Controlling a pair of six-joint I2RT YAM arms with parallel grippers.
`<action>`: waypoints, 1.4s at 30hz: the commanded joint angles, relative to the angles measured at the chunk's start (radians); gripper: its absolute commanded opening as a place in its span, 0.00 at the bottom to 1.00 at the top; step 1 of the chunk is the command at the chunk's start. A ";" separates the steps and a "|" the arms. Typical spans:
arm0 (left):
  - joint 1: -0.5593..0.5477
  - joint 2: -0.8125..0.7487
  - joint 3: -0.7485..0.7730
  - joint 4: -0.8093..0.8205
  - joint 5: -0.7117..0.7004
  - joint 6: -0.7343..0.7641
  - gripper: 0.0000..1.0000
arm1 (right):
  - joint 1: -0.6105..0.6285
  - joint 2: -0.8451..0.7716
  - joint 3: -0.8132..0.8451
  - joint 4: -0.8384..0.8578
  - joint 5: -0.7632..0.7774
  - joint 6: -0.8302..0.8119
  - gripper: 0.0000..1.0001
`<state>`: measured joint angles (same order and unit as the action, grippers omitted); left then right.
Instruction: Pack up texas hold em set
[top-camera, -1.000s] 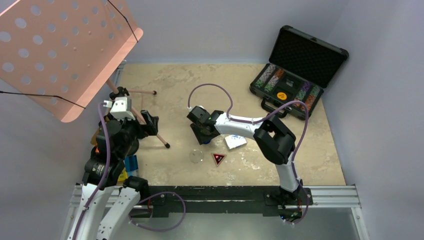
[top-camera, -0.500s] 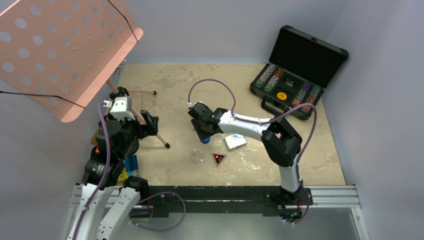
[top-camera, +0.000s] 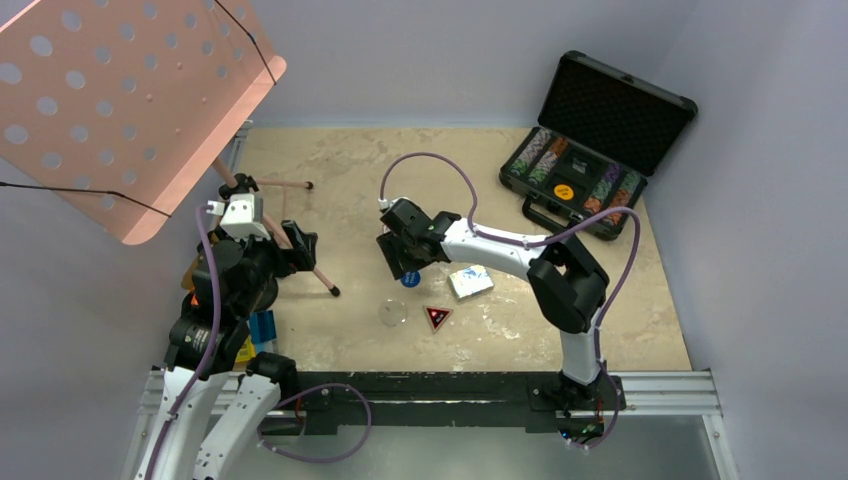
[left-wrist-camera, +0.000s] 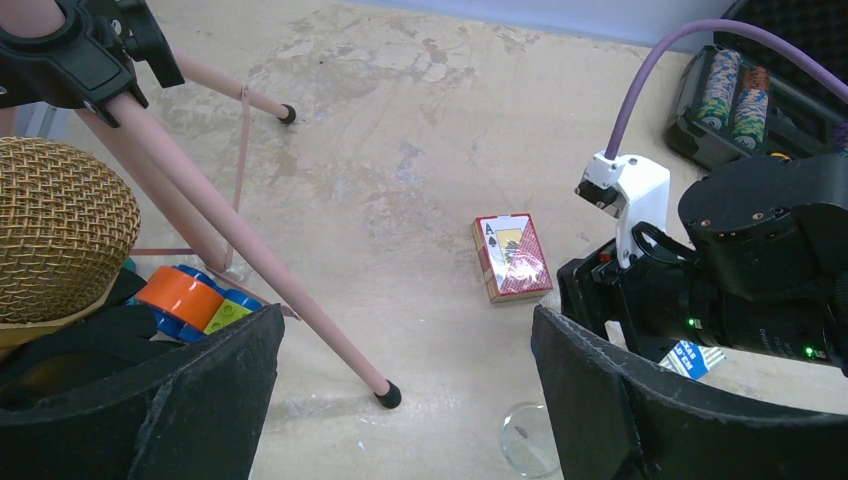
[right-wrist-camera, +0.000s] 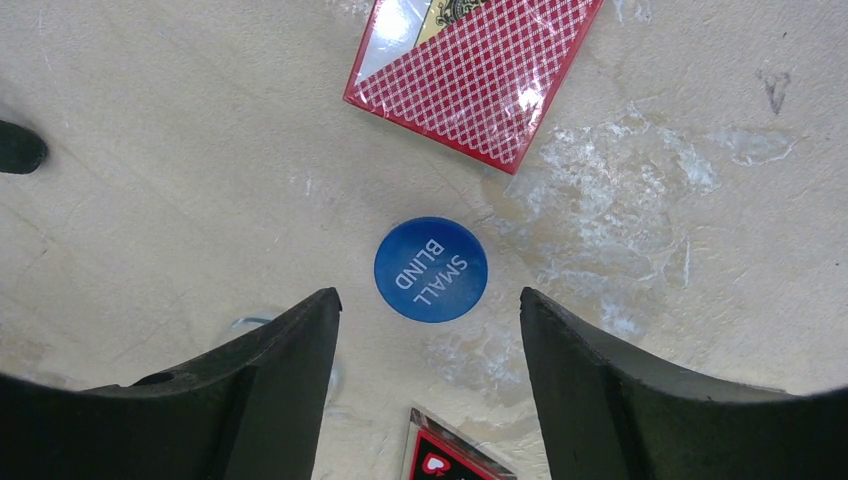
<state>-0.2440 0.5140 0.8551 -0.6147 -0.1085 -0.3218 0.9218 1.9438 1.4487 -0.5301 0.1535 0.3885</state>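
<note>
We see the right gripper (right-wrist-camera: 428, 297) above the blue button (right-wrist-camera: 431, 269) on the bench (top-camera: 350, 170), jaws spread either side, not touching it. The left gripper (left-wrist-camera: 408, 318) gapes wide, empty. The open briefcase (top-camera: 590, 150) sits far right.

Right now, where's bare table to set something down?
Bare: the far middle, between the music stand foot and the briefcase; the near right, between the blue deck and the table edge. Crowded around the right gripper: blue button, clear button, marker, red deck.
</note>
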 joint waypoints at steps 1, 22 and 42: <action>0.006 0.001 -0.001 0.040 0.003 0.005 0.97 | 0.003 0.023 0.005 0.018 0.001 -0.009 0.70; 0.006 0.000 -0.002 0.039 -0.002 0.006 0.98 | 0.014 0.103 0.009 -0.008 0.029 0.010 0.56; 0.006 -0.003 -0.001 0.037 -0.007 0.006 0.98 | 0.017 0.002 0.012 0.013 0.016 -0.008 0.27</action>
<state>-0.2440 0.5140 0.8547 -0.6151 -0.1089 -0.3218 0.9318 2.0308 1.4490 -0.5259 0.1684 0.3893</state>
